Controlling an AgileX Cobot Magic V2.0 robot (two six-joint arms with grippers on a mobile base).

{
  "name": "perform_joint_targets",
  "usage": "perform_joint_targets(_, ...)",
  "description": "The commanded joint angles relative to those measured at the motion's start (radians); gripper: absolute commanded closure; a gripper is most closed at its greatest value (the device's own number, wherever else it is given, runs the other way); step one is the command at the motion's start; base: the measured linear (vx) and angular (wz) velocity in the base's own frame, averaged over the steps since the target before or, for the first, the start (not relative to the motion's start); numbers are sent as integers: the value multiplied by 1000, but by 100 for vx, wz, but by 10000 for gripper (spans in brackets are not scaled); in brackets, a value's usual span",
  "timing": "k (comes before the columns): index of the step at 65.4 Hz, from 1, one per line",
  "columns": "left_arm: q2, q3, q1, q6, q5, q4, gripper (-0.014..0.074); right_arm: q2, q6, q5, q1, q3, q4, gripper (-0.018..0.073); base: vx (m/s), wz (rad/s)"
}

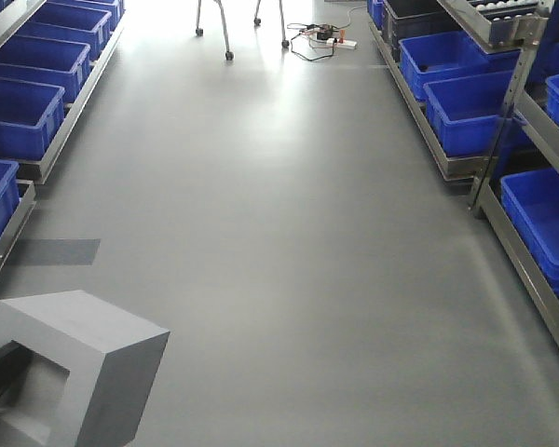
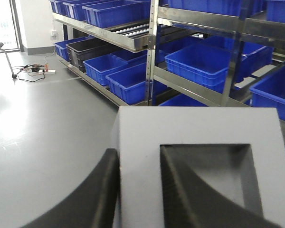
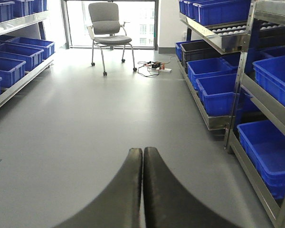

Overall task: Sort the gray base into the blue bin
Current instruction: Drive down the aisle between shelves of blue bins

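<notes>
**Q:** Where is the gray base [image 1: 84, 358] in this warehouse aisle?

**A:** In my left gripper [image 2: 137, 159], at the near left of the aisle. One finger [image 2: 99, 190] lies against an outer side and the other sits inside the square recess. The wall between them is clamped.

**Q:** And your right gripper [image 3: 142, 152]?

**A:** Closed on nothing, its fingers pressed together over the gray floor [image 1: 279, 233] in mid-aisle.

**Q:** What about the bins?

**A:** Blue bins [image 2: 204, 61] stand in rows on steel racks [image 2: 154, 47] along both sides, and the base is in none of them. From my left wrist, the right-hand rack's bins lie beyond the block. An office chair [image 3: 107, 23] and a power strip [image 3: 164, 70] sit at the far end.
</notes>
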Motion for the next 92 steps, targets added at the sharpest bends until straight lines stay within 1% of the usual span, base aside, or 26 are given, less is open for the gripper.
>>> perform_joint_targets(1, 5, -31, -6, -12, -112, -14, 602, -12, -5, -74, -5, 14, -6, 568, 43, 3)
perform_joint_targets(92, 5, -31, -6, -12, -111, -14, 602, -12, -5, -74, -5, 14, -6, 568, 40, 0)
